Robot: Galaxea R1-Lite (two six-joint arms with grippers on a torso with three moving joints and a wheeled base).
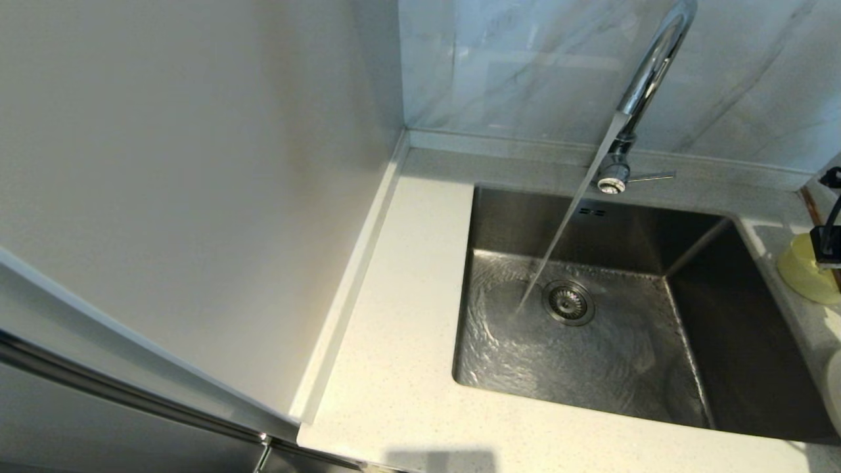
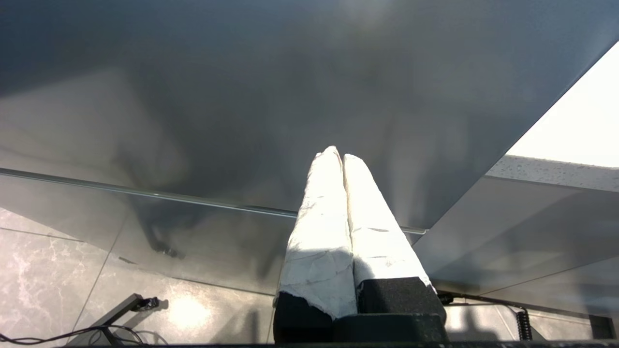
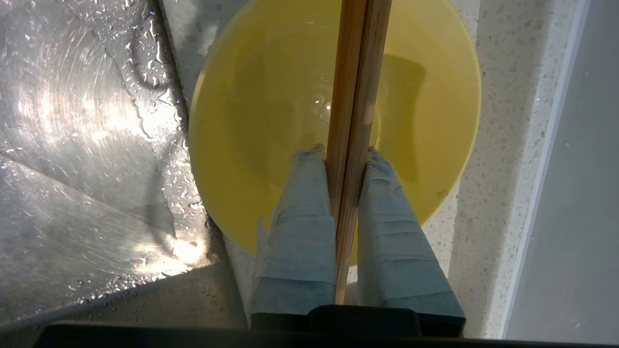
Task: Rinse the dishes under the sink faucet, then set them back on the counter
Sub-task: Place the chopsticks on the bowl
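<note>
Right wrist view: taped right gripper (image 3: 346,159) pinches wooden chopsticks (image 3: 355,96) over round yellow bowl (image 3: 271,145).

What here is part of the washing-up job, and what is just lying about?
Part of the job:
chopsticks, clamped in the right gripper
yellow bowl
plate
faucet, running
sink
counter

Just there:
marble wall
left gripper, parked off the counter

Chopsticks (image 3: 355,121) over yellow bowl (image 3: 271,121) on counter (image 3: 503,121); faucet (image 1: 647,79) running.
</note>
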